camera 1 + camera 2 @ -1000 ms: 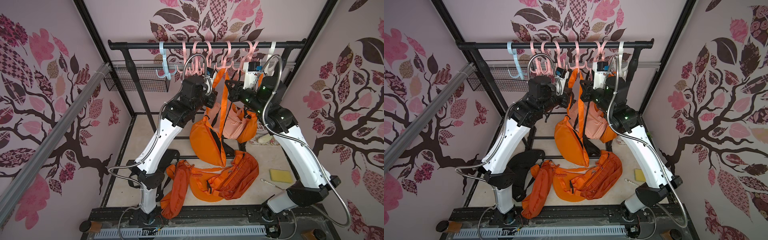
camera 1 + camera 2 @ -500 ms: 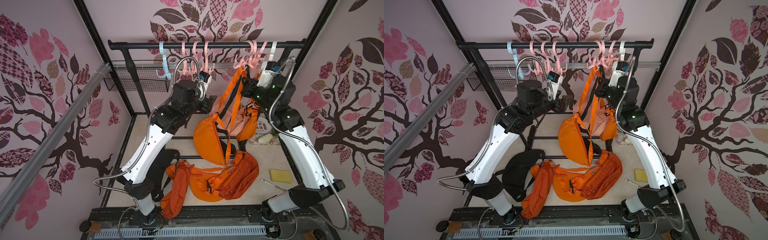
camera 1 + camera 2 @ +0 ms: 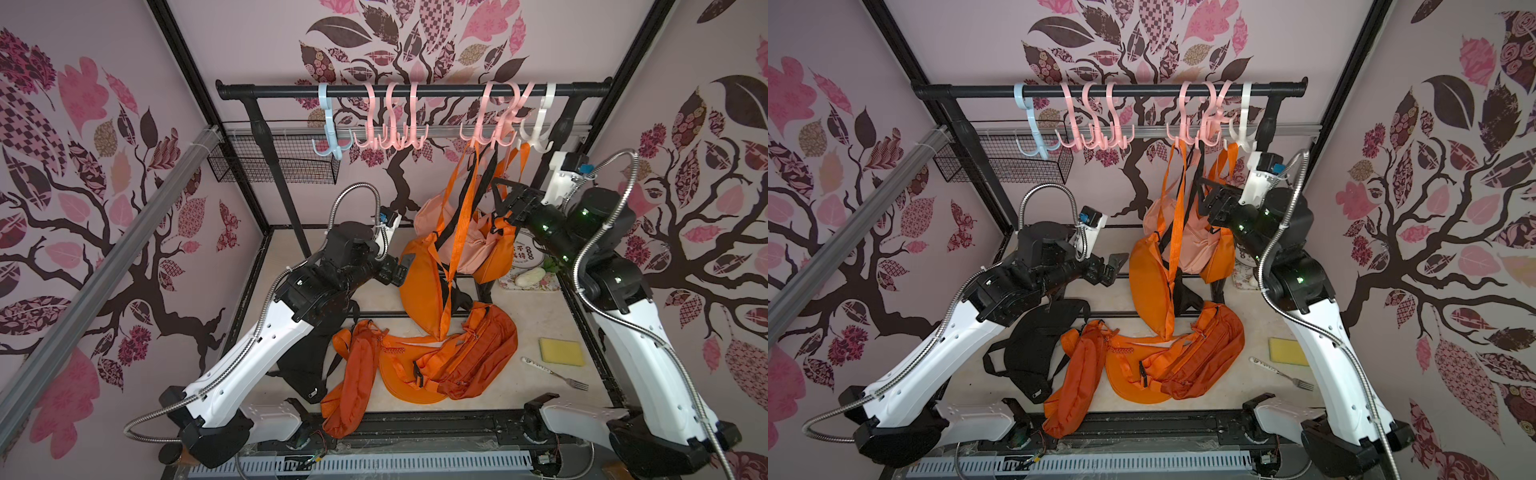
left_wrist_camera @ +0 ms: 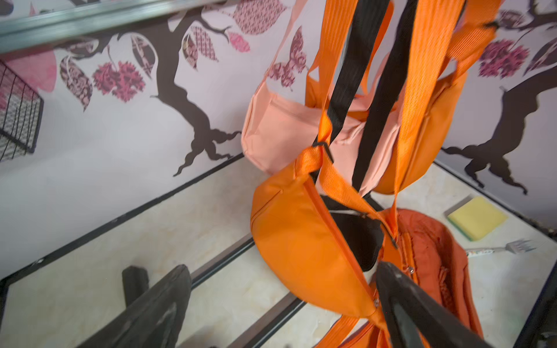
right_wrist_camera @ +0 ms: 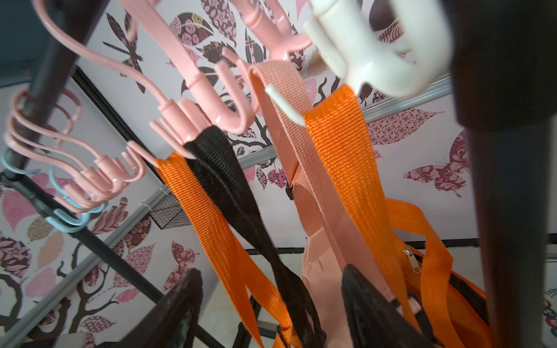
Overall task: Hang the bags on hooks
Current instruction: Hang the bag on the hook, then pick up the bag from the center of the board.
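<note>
Bag (image 3: pixel 419 286) hung; left hand (image 4: pixel 281 268), right hand (image 5: pixel 271 271) gape empty.
Its strap (image 5: pixel 193 186) rides near the hook (image 5: pixel 173 111) tip; a snagging finger could unhook it.

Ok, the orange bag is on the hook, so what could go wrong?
The right gripper is open with the orange strap and black strap hanging between its jaws; pulling away could snag them off the pink hook. The left gripper is close to the orange bag and might bump it swinging.
</note>
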### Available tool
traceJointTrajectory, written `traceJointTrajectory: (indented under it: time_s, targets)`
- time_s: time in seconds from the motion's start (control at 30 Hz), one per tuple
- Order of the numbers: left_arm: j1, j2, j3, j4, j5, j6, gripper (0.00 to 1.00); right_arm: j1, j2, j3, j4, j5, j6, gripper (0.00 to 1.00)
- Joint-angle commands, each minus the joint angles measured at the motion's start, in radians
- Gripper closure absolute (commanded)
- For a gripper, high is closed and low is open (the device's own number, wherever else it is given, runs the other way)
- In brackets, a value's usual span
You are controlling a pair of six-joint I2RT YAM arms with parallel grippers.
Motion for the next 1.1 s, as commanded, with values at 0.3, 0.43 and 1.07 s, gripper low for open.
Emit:
traceJointTrajectory:
  time_s: [0.3,0.43,1.07]
  targets:
    - [0.049,-0.343,-0.459,0.109,-0.327,-0.09,0.02,0.042,-0.289,-0.368,-0.11,-0.272,0.055,0.12]
    - [0.056,-0.453,-0.579,0.193,-0.397,-0.096,0.02,0.22,-0.338,-0.54,-0.134,-0.204,0.008,0.17]
    - [0.055,-0.573,-0.7,0.3,-0.484,-0.098,0.02,0.723,-0.24,-1.077,0.071,-0.058,0.186,0.28]
